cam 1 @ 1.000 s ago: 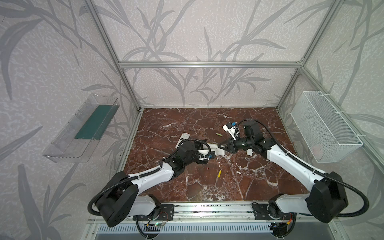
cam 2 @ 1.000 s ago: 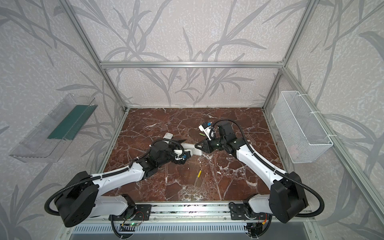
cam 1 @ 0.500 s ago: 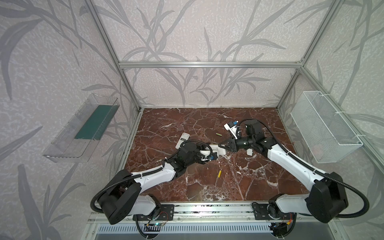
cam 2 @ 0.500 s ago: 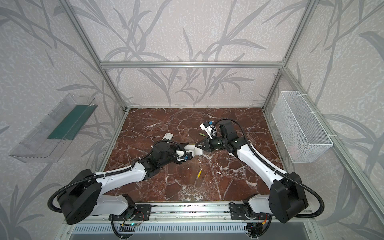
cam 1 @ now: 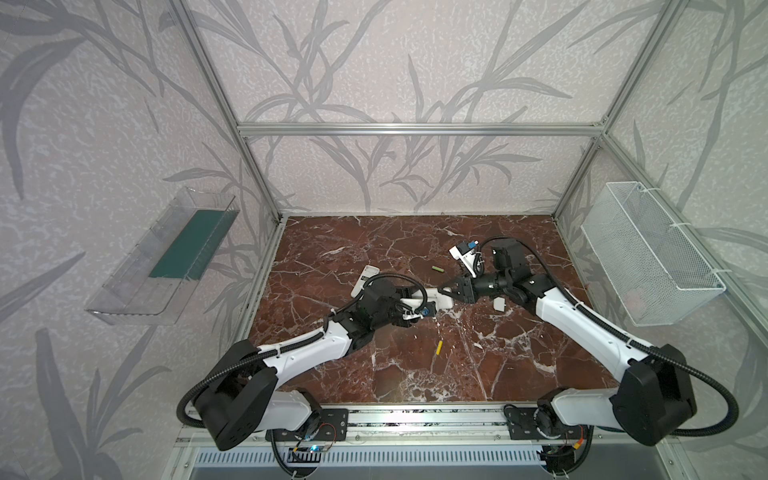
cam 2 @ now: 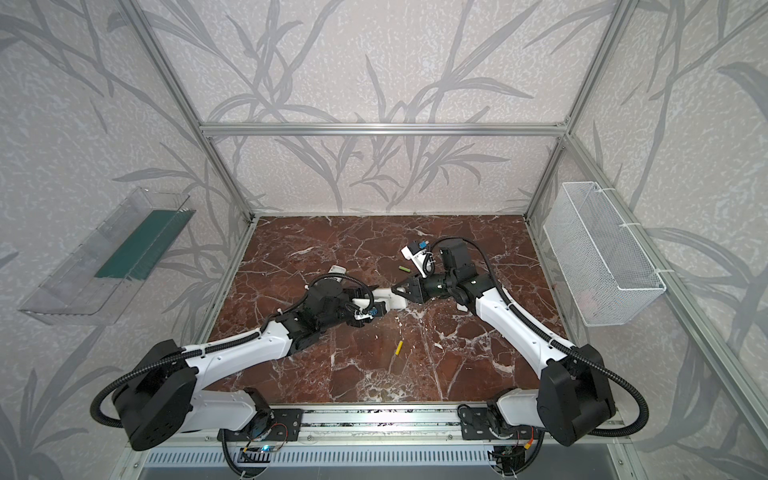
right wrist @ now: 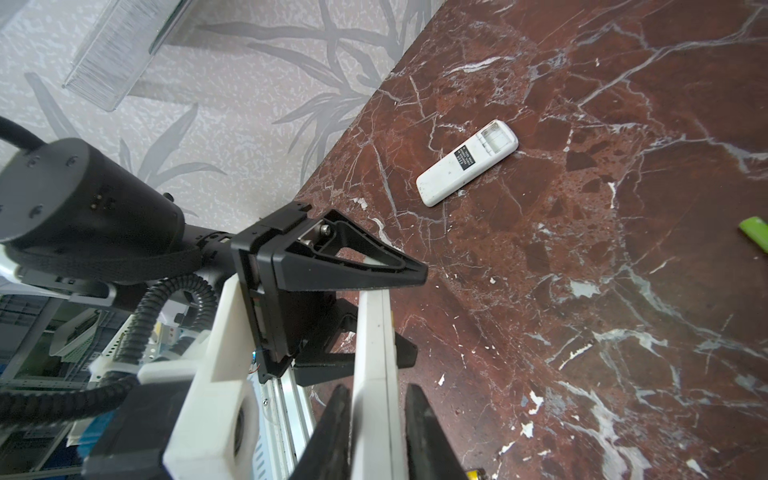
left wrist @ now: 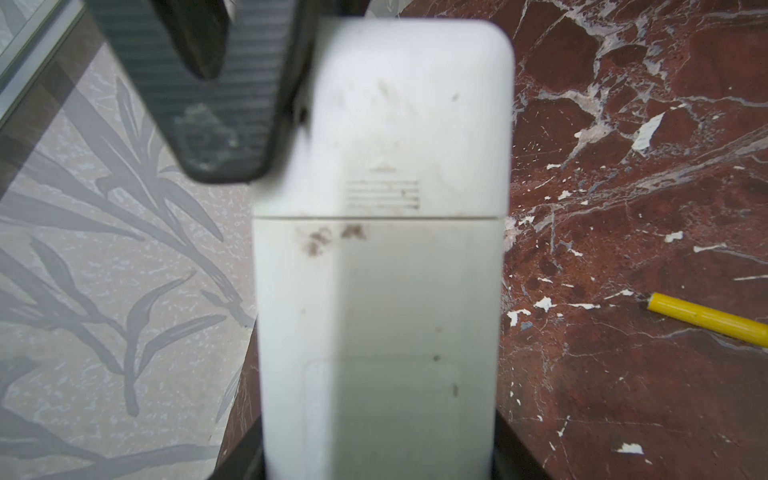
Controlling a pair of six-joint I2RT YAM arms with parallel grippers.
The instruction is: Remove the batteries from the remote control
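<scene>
On the left, a second remote lay on the table, its bay open and empty. My left gripper was clenched across the remote, holding it between my two arms, off the table as far as I could judge. My right gripper straddled the far end, touching on one side and a sliver clear on the other: loose, not gripping. There lay the danger, I reckoned. With one hold only, a push on the cover could twist the remote out of my left grasp, or my right tips could skid off the smooth plastic. If the cover sprang, whatever sat inside could drop and roll. The remote was white and smudged, its cover shut with the seam tight, so its contents were hidden. Loose on the table lay a yellow battery nearer my base and a green battery farther back, well apart.
</scene>
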